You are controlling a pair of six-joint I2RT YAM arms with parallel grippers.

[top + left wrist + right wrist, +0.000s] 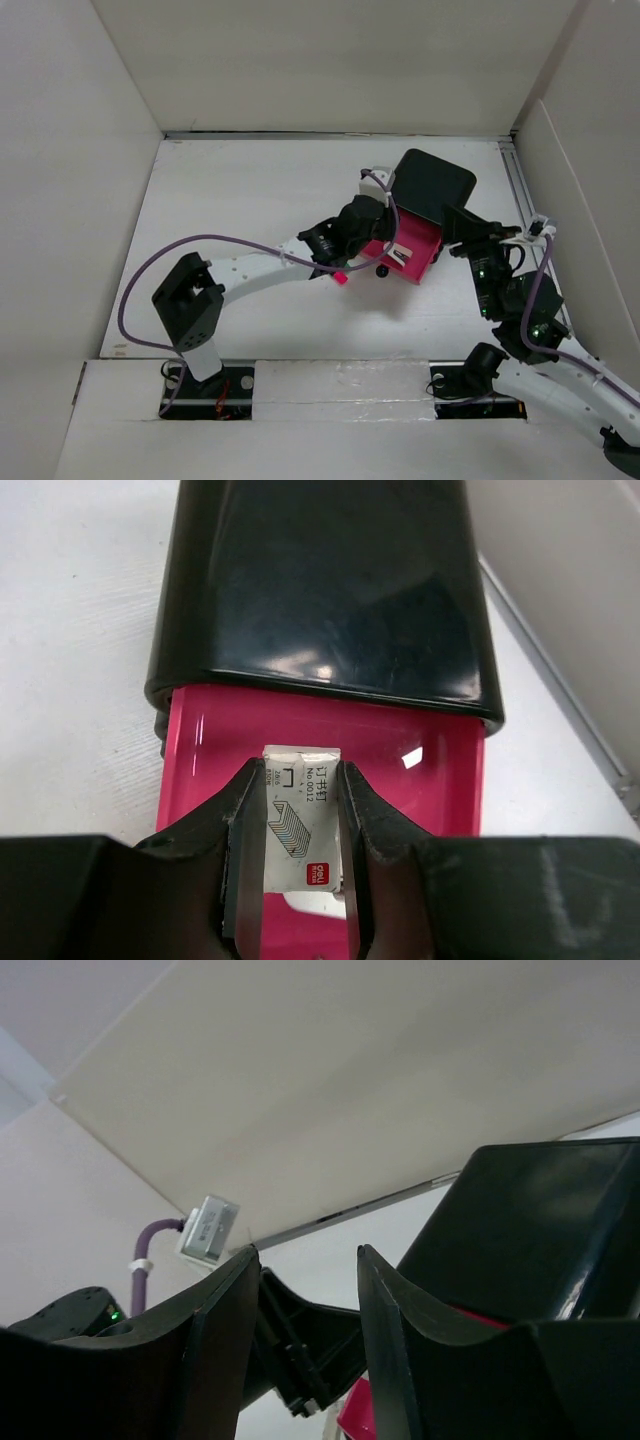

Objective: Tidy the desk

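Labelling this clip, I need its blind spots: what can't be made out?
Left wrist view: staple box and left gripper cover part of the drawer; the bottom edge cuts off more.
Whether the box rests on the drawer floor: no view shows it.
Right wrist view: cannot tell if right gripper touches the cabinet.

Bright, even overhead light; white desk nearly washed out toward far edge. Soft shadow below pink drawer, toward near edge. Glossy black cabinet carries pale glare patches. Print on staple box sharp, legible. Right wrist view dimmer; right gripper fingers dark, soft-focus.
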